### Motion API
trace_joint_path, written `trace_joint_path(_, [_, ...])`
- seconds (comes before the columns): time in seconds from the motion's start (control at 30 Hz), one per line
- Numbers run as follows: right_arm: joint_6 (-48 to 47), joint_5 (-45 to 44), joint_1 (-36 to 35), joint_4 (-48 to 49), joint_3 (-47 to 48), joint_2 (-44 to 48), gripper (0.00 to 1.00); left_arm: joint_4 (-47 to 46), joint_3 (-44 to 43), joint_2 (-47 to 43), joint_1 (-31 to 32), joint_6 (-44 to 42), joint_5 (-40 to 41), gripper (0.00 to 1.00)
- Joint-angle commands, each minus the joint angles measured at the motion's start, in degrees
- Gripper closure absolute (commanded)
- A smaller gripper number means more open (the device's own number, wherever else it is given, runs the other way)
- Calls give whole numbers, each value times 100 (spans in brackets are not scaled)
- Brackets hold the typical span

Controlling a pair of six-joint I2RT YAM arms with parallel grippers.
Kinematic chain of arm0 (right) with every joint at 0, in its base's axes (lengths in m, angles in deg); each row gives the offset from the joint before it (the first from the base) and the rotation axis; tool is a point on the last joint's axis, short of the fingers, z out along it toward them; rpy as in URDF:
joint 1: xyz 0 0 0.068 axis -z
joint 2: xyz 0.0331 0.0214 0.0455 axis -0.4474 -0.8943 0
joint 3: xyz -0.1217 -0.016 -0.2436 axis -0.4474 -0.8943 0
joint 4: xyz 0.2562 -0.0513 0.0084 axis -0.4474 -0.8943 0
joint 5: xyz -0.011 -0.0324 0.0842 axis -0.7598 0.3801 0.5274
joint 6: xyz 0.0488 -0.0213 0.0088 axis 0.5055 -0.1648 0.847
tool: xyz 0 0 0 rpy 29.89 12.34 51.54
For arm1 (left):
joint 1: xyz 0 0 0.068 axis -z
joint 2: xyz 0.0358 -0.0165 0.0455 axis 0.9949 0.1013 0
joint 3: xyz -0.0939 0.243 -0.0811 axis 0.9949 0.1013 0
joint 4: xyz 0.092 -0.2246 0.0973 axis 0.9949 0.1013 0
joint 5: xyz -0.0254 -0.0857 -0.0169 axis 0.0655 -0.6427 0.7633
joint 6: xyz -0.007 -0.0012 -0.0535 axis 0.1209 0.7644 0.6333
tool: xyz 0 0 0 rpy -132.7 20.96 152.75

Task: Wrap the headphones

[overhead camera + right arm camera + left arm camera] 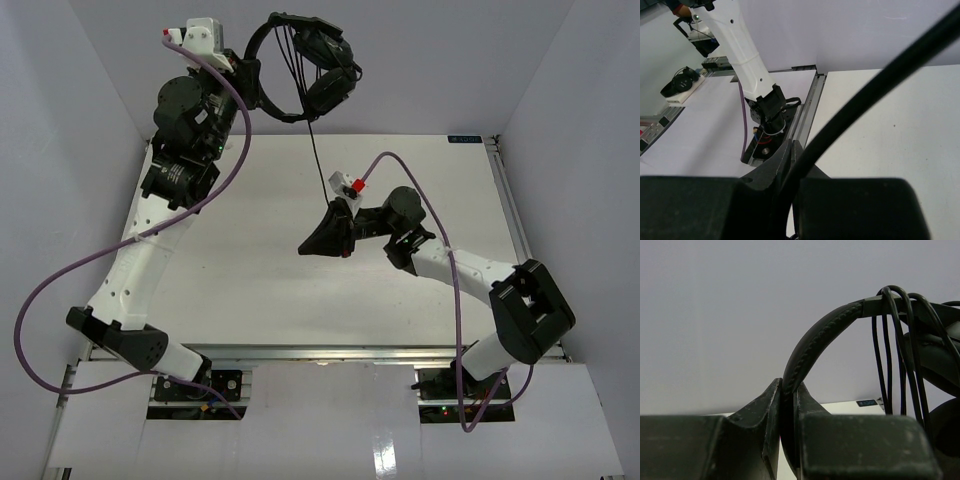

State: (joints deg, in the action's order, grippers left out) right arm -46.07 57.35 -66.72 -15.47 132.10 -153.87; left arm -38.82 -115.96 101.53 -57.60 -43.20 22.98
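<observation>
From above, the black over-ear headphones (315,65) hang in the air over the far edge of the white table (230,290), left of centre. The left gripper (250,78) is clamped on the padded black headband (257,30) and lifts the set clear of the surface, which leaves room to pass cord around it. The thin black cable (318,160) drops from them toward the near right to the right gripper (322,235), pinched shut on it over mid-table, so the line looks taut rather than slack. At the left wrist, the left gripper (789,390) has its fingers clamped on the stitched headband (815,342). Several turns of cable (895,340) lie draped over the band's far end, beside a dark earcup (945,440); I judge the wrapping partly done. At the right wrist, the right gripper (790,152) is closed on the cable (875,90), which runs up to the right, ready, I'd guess, to be led round for another turn.
</observation>
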Motion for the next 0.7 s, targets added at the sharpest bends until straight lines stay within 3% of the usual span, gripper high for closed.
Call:
trace_joint_path(0.0, [-587, -55, -20, -503, 86, 320, 92, -238, -169, -78, -105, -258, 409, 100])
trace_joint_path(0.2, [-2642, -493, -20, -3050, 843, 434, 92, -372, 407, -59, -222, -953, 834, 100])
trace_joint_path(0.37, [-4473, -1880, -152, -5879, 1960, 592, 92, -348, 1419, -52, -479, -1107, 823, 100])
trace_joint_path(0.43, [-5281, -2810, -407, -6837, 2436, 591, 92, -251, 1687, 29, -565, -1071, 706, 100])
trace_joint_path(0.57, [-6443, -4350, -863, -8094, 3232, 476, 92, -118, 2347, 201, -576, -1091, 496, 100])
trace_joint_path(0.67, [-6957, -5530, -1084, -8091, 3329, 630, 92, -57, 2752, 195, -584, -1181, 355, 100])
